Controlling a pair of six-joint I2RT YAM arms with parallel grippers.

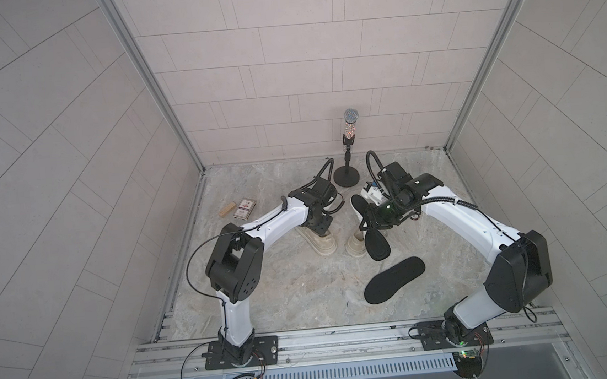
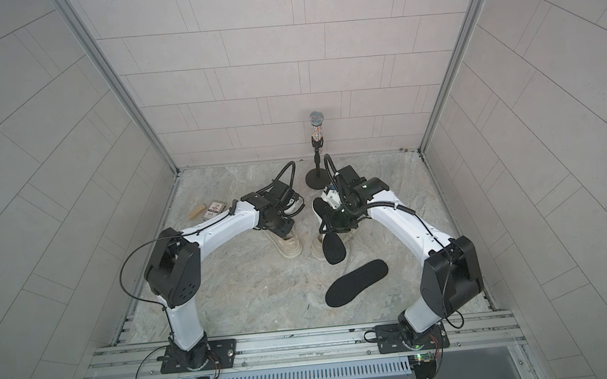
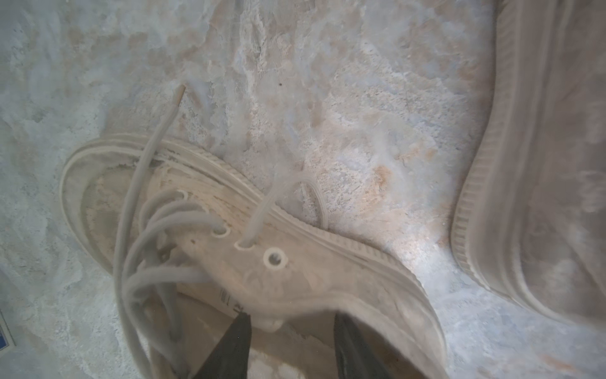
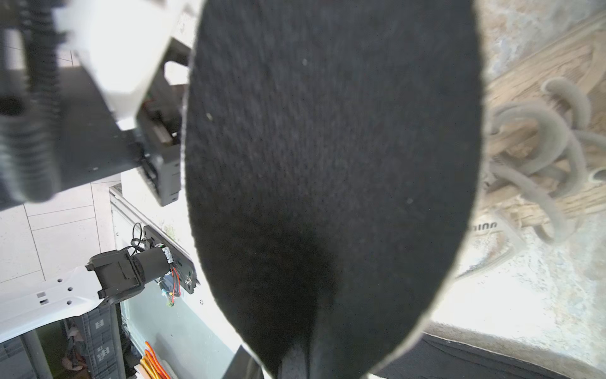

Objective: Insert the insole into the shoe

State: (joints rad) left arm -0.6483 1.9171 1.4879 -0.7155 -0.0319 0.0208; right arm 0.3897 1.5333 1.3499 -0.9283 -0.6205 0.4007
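Insole (image 1: 377,247) black, second insole (image 1: 394,280) lower centre-right black, shoe (image 1: 324,247) cream, tabletop (image 1: 284,292) marbled grey-beige, walls (image 1: 285,69) pale grey tiles.

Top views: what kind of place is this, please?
Probably a robot test booth, not a home: tiled panel walls enclose a marbled tabletop, and the left arm and right arm are bolted to an aluminium rail.
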